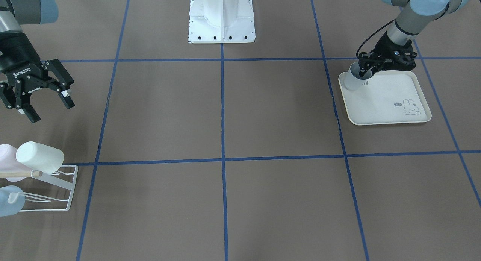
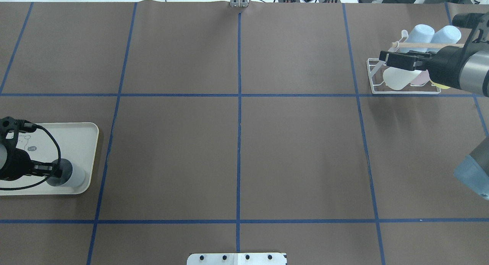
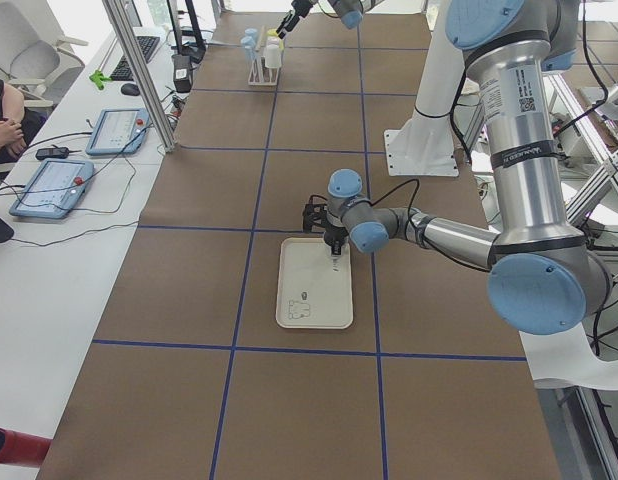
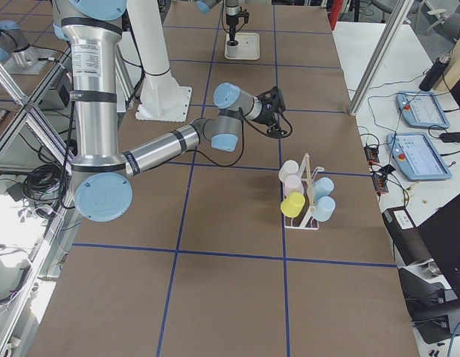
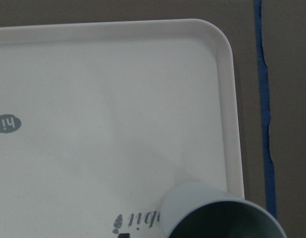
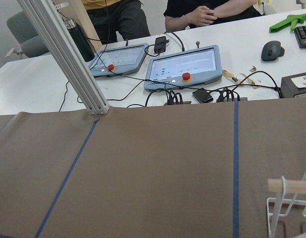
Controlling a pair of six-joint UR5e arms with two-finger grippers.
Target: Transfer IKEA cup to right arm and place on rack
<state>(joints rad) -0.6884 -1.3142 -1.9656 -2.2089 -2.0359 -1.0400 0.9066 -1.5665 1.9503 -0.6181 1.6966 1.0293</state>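
Front-facing view: the IKEA cup (image 1: 352, 80) is seen upright at the upper left corner of the tray (image 1: 391, 112), in the upper right of the frame. The left gripper (image 1: 367, 70) is set right at the cup's mouth, with its fingers at the rim. Whether the rim is pinched cannot be told. The right gripper (image 1: 52, 110) is held at the left edge, jaws spread and nothing between them. It is above the rack (image 1: 65, 195) in the lower left corner, well apart from the cup.

Overhead view: the cup (image 2: 76, 176) is found at the tray's lower right corner by the left edge, with the left gripper (image 2: 55, 172) over its opening. The right gripper (image 2: 386, 58) is shown before the rack (image 2: 405, 91) at upper right.

Exterior left and right views: nothing more is told about the grip.

Left wrist view: the cup's rim (image 5: 225, 218) is cut by the bottom edge, right of centre, on the tray (image 5: 118, 89).

Right wrist view: the rack's dowel end (image 6: 289, 186) is caught at lower right.
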